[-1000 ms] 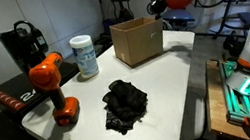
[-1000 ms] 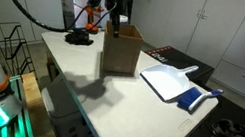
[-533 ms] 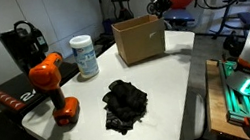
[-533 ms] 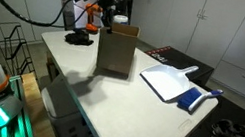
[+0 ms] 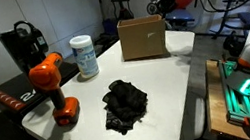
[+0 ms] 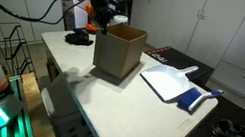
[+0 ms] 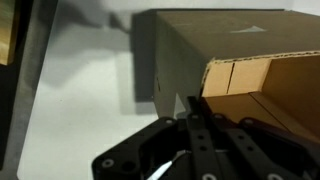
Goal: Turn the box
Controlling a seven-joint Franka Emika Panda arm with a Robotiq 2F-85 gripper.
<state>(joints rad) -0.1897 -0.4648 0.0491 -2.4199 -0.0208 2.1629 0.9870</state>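
Observation:
The brown cardboard box point(image 5: 142, 38) stands open-topped at the far end of the white table point(image 5: 179, 77), with a flat side facing the camera. It also shows in an exterior view point(image 6: 119, 54). My gripper point(image 5: 157, 8) is at the box's upper right corner, also seen in an exterior view point(image 6: 99, 20). In the wrist view the fingers point(image 7: 190, 102) are nearly shut, with their tips at the top edge of a box point(image 7: 240, 60) corner. They hold the thin cardboard wall there.
An orange drill point(image 5: 52, 87), a white canister point(image 5: 84, 56) and a crumpled black cloth point(image 5: 125, 103) lie on the table. A black machine point(image 5: 22, 46) stands beside it. A white dustpan point(image 6: 166, 83) and blue brush point(image 6: 199, 97) lie near the box.
The box has rotated on the table, from standing at an angle to a flat side facing the camera. My gripper has moved along with its top corner.

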